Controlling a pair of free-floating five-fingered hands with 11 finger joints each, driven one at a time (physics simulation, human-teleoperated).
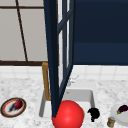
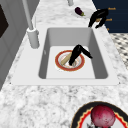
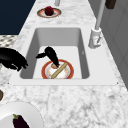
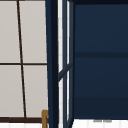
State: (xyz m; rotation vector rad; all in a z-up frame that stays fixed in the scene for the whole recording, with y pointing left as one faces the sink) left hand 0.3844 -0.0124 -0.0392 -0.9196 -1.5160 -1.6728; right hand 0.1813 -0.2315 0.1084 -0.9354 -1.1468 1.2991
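I'm watching the left robot hand [image 2: 76, 53] down inside the sink [image 2: 67, 36]. Its fingers [image 3: 55, 61] are straight and point downward, the thumb sticking out to one side, so it is released rather than grasping. The fingertips come down on a plate with an orange-red rim [image 2: 57, 62] that lies flat on the sink floor. On that plate is a tan stick [image 3: 58, 70], lying slantwise, with the fingertips at the plate's 11 o'clock in the right side view. I cannot tell whether they press on the stick or just meet the plate beside it.

The right robot hand [image 1: 93, 113] hangs in the air at about 5 o'clock from the basin in the front view, above the sink's front right corner. Its fingers droop loosely and hold nothing.

A big red ball [image 1: 68, 115] sits at 6 o'clock in the front view, covering the front of the basin. An open dark blue cabinet door [image 1: 53, 62] stands edge-on above it. The faucet [image 2: 32, 37] rises from the back rim of the sink.

On the marble bench [image 2: 62, 100], at 9 o'clock from the sink in the front view, is a dark-rimmed plate [image 1: 3, 109] carrying a dark red round fruit [image 2: 102, 116]. At 3 o'clock is a white plate [image 3: 25, 110] with an eggplant [image 3: 20, 122] on it, and a small jar [image 1: 110, 122] stands just beside that plate.
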